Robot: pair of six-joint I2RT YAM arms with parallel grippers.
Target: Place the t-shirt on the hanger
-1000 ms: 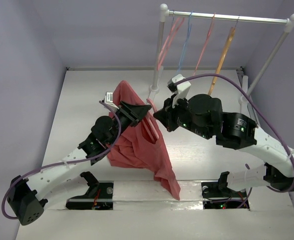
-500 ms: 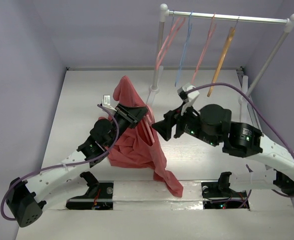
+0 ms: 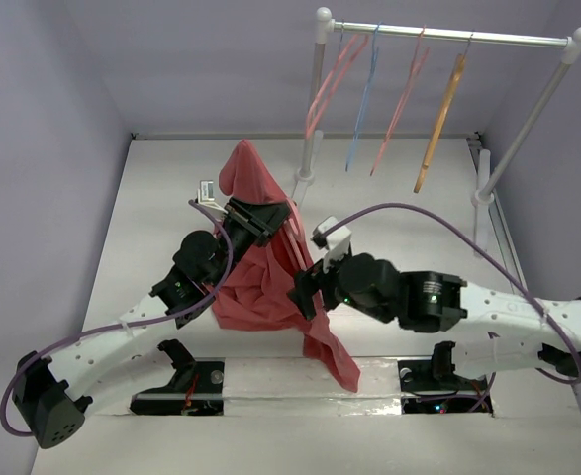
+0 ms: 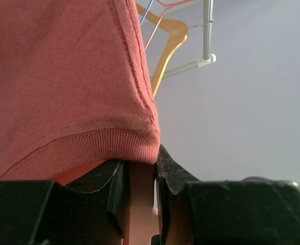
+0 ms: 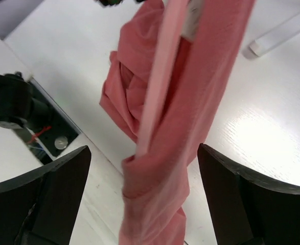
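The salmon-red t-shirt (image 3: 260,287) hangs draped over the thick pink hanger (image 3: 296,239), held up above the table's middle. My left gripper (image 3: 258,218) is shut on the hanger just under the shirt's top. In the left wrist view the ribbed collar of the t-shirt (image 4: 63,87) lies over the jaws, which clamp a pink piece of the hanger (image 4: 141,191). My right gripper (image 3: 304,297) stands open beside the shirt's lower hanging part. In the right wrist view the t-shirt (image 5: 190,117) and one hanger arm (image 5: 160,81) hang between its wide-apart fingers (image 5: 47,204) without touching them.
A clothes rack (image 3: 448,36) stands at the back right with thin pink wire hangers (image 3: 330,74), a blue one (image 3: 365,99) and an orange-tan hanger (image 3: 438,114). Its foot (image 3: 300,182) stands just behind the shirt. The arm bases sit at the near table edge.
My right gripper has opened, let go of the shirt and hanger, and dropped toward the near left, beside the shirt's lower part. The left arm has raised the hanger slightly.
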